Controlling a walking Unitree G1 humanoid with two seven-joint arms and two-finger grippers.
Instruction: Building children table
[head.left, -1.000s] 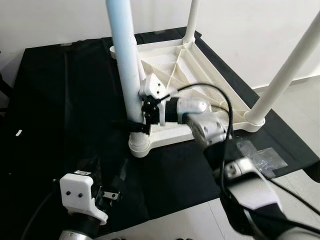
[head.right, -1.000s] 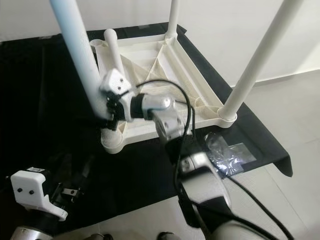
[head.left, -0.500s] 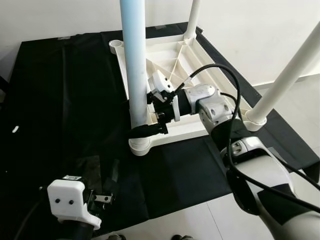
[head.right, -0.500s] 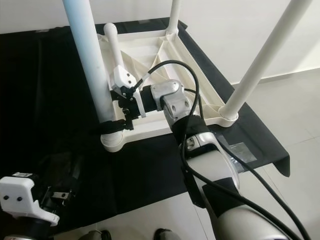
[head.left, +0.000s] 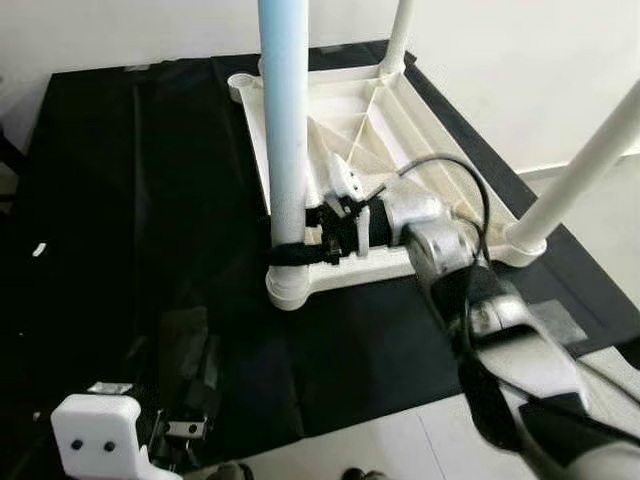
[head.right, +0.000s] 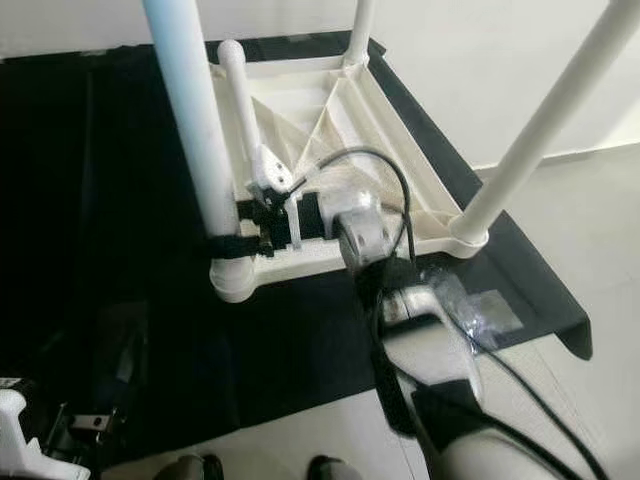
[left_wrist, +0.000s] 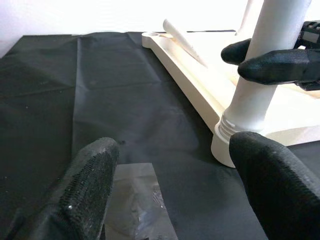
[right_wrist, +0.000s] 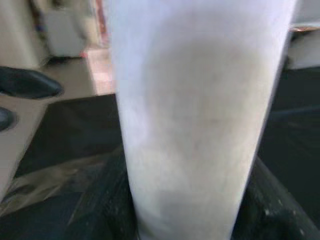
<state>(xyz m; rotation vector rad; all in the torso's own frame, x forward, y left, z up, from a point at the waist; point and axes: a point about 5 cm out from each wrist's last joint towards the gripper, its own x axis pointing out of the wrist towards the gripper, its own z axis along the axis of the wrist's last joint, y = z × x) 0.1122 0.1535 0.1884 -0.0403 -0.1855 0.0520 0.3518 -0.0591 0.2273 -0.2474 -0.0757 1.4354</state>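
So the white kids' table (head.left: 400, 110) is flipped upside down on a black sheet (head.left: 120, 180) on a table. My right gripper (head.left: 300, 235) is clamped around the near leg (head.left: 285, 120), low down just above its corner socket (head.left: 290, 288), and that leg stands upright. My left gripper (left_wrist: 175, 185) sits low over the sheet, fingers spread wide, holding nothing. One loose leg (head.right: 240, 90) lies inside the frame.

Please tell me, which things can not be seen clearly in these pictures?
- Top of the near leg: cut off by the upper edge in both eye views.
- Thread inside the corner socket: hidden by the leg.
- Right wrist view: blurred; the leg blocks what lies behind.
- Right gripper: its far finger sits behind the leg.
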